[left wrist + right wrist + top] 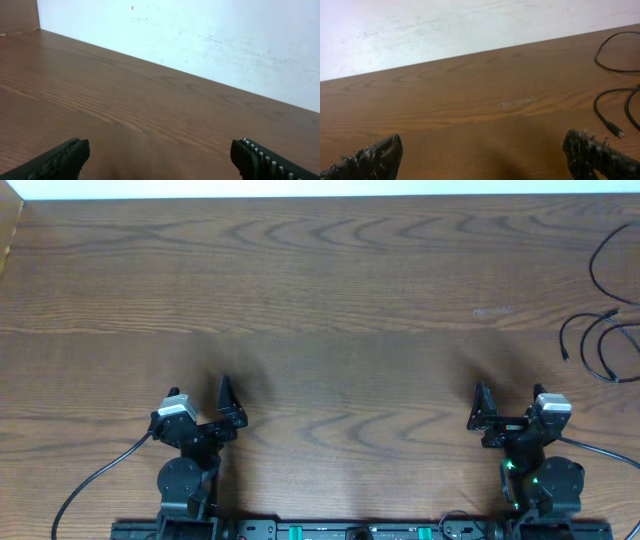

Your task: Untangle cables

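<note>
The thin black cables (603,340) are lying in loose loops at the far right of the brown wood-grain bench (320,280). The frame edge is cutting them off there, so their full run is not showing. They seem to be crossing one another, though the overhead view is too small to be sure.

In the right wrist view the strands (600,105) are running off the right side, with one small plug end (617,132) resting on the wood.

The black two-finger left end effector (230,408) is sitting near the front edge, well apart from the cables. It is released, with its jaws standing wide and nothing between them. Its wrist camera is catching only the fingertips (65,157) at the bottom corners.

The right end effector (483,410) is likewise standing released and empty, nearer the cables but not touching them. Its fingertips (375,157) are partly cropped.
</note>
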Controlling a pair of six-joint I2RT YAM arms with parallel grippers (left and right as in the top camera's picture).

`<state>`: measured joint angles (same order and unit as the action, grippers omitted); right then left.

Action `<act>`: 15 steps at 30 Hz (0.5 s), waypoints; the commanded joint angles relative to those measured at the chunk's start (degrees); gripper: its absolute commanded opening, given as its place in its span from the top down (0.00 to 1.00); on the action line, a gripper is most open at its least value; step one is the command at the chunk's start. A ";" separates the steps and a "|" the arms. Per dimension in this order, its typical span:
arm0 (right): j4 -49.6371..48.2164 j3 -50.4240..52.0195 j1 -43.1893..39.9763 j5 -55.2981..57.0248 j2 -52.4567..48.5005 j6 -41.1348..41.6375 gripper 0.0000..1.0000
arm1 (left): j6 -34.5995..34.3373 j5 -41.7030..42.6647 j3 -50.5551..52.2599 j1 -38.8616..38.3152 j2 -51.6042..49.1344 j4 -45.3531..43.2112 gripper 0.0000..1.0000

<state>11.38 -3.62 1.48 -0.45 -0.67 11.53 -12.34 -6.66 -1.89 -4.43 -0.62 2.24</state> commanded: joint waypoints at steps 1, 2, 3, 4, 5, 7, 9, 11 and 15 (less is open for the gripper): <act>0.04 0.22 0.35 0.11 0.35 0.44 0.01 | 1.29 0.66 1.66 1.01 0.55 1.40 0.04; 0.04 0.22 0.35 0.11 0.35 0.44 0.01 | 1.86 0.68 1.66 1.27 0.55 1.44 0.04; 0.04 0.22 0.35 0.11 0.35 0.44 0.01 | 2.14 0.68 1.66 1.31 0.55 1.55 0.04; 0.04 0.22 0.35 0.11 0.35 0.44 0.01 | 2.29 0.72 1.66 1.31 0.55 1.55 0.04; 0.04 0.22 0.35 0.11 0.35 0.44 0.01 | 2.29 0.70 1.66 1.31 0.55 1.57 0.04; 0.04 0.22 0.35 0.11 0.35 0.44 0.01 | 2.27 0.81 1.66 1.31 0.55 1.57 0.04; 0.04 0.22 0.35 0.11 0.35 0.44 0.01 | 2.25 1.11 1.66 1.31 0.55 1.53 0.04; 0.04 0.22 0.35 0.11 0.35 0.44 0.01 | 2.25 1.11 1.66 1.31 0.55 1.53 0.04; 0.04 0.22 0.35 0.11 0.35 0.44 0.01 | 2.25 1.11 1.66 1.31 0.55 1.53 0.04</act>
<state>11.40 -3.62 1.48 -0.45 -0.67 11.55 -11.51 -6.09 -1.89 -3.42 -0.58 2.35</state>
